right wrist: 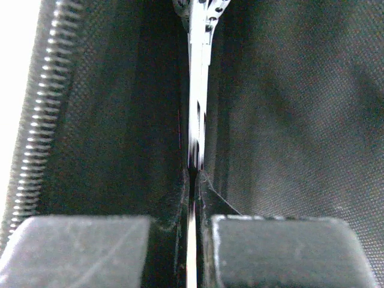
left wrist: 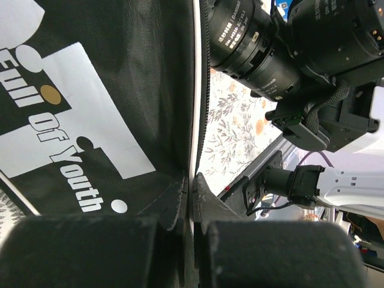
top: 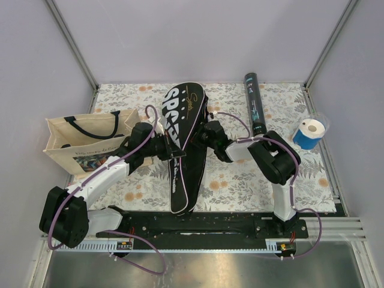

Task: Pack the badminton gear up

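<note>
The black racket cover (top: 183, 150) lettered "SPORT" lies lengthwise mid-table, partly lifted between both arms. My left gripper (top: 171, 150) is shut on its white-piped right edge, seen close in the left wrist view (left wrist: 192, 186) beside the cover's white lettering (left wrist: 90, 90). My right gripper (top: 204, 133) is at the cover's right edge; in the right wrist view (right wrist: 193, 177) it is shut on a thin silver zipper pull (right wrist: 198, 90) between black fabric, with zipper teeth (right wrist: 42, 120) at the left. The black tube (top: 255, 105) lies at the back right. No racket or shuttlecocks show.
A beige tote bag (top: 84, 141) with black handles lies at the left, close to the left arm. A blue and white roll (top: 309, 133) stands at the right edge. The right arm's wrist (left wrist: 312, 60) shows close beyond the cover in the left wrist view.
</note>
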{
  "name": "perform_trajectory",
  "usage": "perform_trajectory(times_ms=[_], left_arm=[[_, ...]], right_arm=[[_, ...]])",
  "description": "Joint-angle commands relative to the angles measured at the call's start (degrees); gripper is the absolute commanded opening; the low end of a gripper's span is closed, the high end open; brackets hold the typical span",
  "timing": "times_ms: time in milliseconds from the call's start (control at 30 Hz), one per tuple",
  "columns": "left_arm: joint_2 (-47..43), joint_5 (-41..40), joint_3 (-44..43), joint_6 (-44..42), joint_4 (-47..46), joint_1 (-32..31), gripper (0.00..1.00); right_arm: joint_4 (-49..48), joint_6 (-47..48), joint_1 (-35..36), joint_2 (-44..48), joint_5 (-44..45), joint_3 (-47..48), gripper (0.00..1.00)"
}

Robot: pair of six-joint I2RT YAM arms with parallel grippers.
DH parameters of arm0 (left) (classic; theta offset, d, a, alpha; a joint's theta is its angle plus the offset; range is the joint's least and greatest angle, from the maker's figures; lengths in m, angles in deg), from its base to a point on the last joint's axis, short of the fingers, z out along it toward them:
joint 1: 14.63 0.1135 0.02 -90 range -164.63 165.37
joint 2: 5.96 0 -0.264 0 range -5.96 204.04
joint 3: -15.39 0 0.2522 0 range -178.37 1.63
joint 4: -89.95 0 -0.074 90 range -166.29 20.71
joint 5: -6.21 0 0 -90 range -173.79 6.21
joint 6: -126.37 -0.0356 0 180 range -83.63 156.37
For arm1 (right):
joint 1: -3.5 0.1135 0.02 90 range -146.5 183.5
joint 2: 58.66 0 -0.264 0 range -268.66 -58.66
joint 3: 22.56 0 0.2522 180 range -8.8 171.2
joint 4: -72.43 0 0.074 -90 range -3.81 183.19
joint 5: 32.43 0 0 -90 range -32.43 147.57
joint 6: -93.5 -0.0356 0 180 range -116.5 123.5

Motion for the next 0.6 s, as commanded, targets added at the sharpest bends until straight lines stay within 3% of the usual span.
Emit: perform_trajectory(times_ms=[0,67,100,167,267,567], left_arm=[[-0.84,3.86,-0.1,2.17,-3.38,-0.76,0.0],[1.0,3.86,0.08,2.26,-3.91,-0.76,0.0],[1.8,3.77,-0.01,2.26,-3.82,-0.76,0.0],[3.12,2.72,-0.45,1.65,-3.12,-0.76,0.05],[3.74,0.09,-1.07,-0.02,-0.84,-0.76,0.13],[5.76,-2.64,-2.56,-3.72,2.77,-0.76,0.36]], right_arm=[[-8.28,-1.83,0.08,-0.07,8.48,0.17,0.01],[-7.94,-1.57,0.34,-0.34,7.34,0.69,0.05],[-7.07,-1.66,0.17,-0.34,5.25,1.04,0.19],[-5.31,-0.87,-0.01,0.8,1.72,0.52,0.38],[-2.75,-0.87,-1.06,4.57,-1.27,-2.89,0.52],[19.03,5.71,-4.84,17.76,-5.06,-8.27,0.66]])
